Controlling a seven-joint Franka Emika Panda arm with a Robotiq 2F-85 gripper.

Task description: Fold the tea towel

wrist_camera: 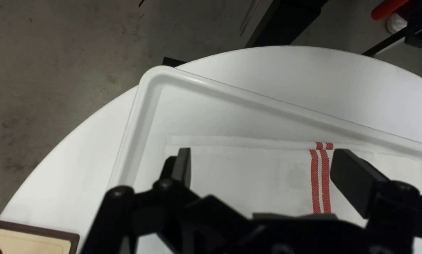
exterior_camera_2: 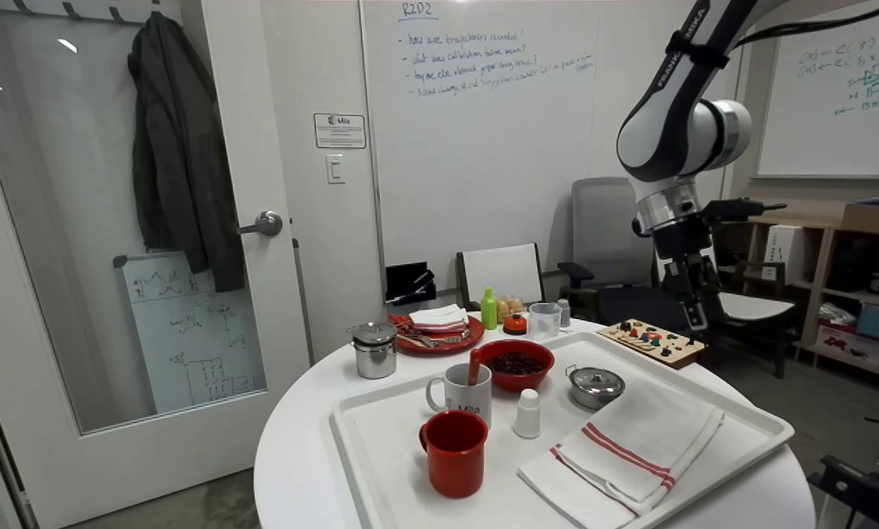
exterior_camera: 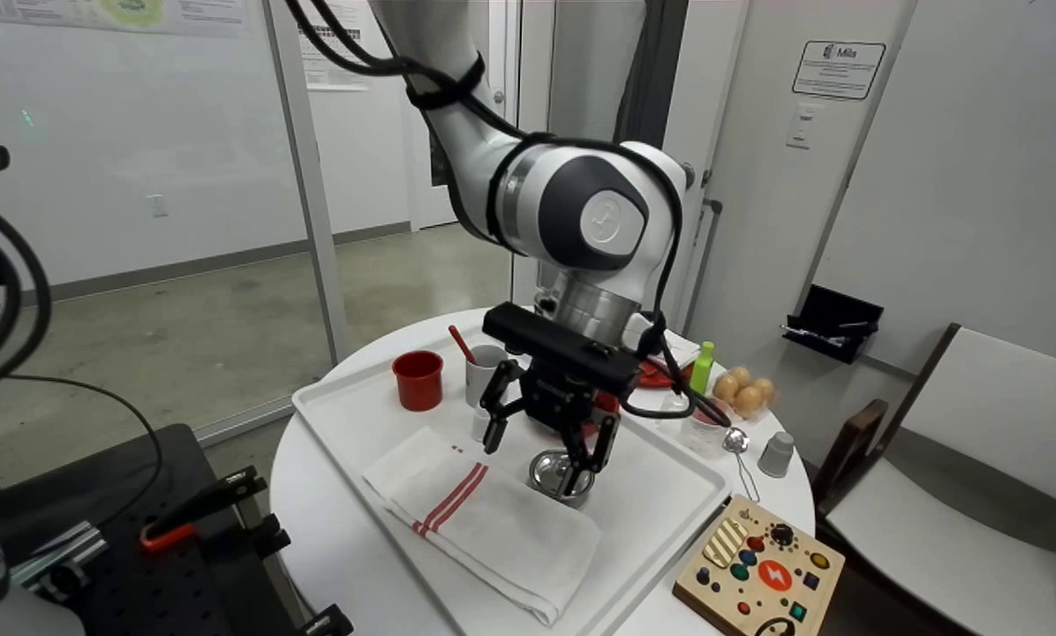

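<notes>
The tea towel is a white cloth with narrow red stripes. It lies folded in layers on a white tray, near the tray's edge. In an exterior view its layers are offset, with a lower strip showing past the top layer. My gripper is open and empty, above the tray and apart from the towel. In the wrist view the towel spreads below the open fingers, with the red stripes near the right finger. The gripper also shows raised in an exterior view.
On the tray stand a red mug, a white mug, a white shaker, a red bowl and a lidded metal pot beside the towel. A wooden button board lies outside the tray. The tray has a raised rim.
</notes>
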